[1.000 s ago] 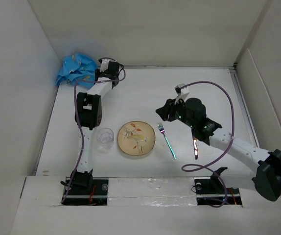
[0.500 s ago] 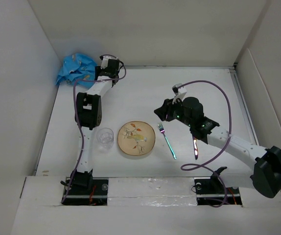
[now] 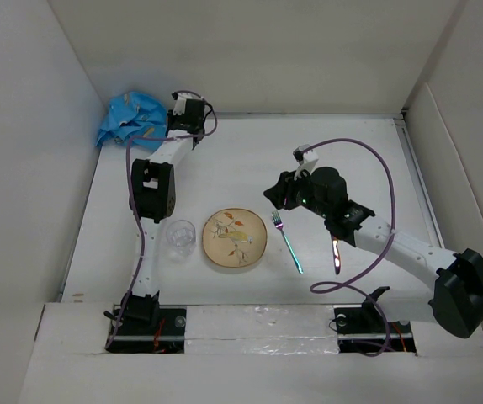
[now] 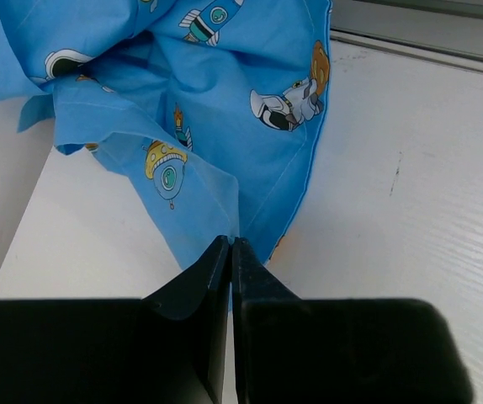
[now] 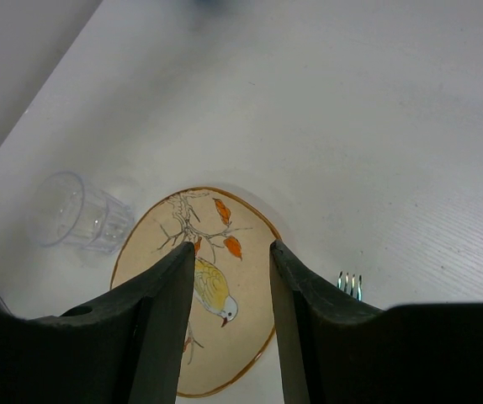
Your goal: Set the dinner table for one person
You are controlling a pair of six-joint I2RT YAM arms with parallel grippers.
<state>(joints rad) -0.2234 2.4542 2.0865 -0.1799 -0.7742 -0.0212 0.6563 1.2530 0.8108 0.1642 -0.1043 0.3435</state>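
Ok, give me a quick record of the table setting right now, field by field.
plate: near centre of the dinner table
glass: left of plate
fork: right of plate
knife: right of fork
placemat: crumpled, far left corner
left hand: shut on placemat edge
right hand: open, empty, above plate

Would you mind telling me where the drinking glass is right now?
In the top external view, the glass stands on the dinner table just left of the plate, toward the near edge.
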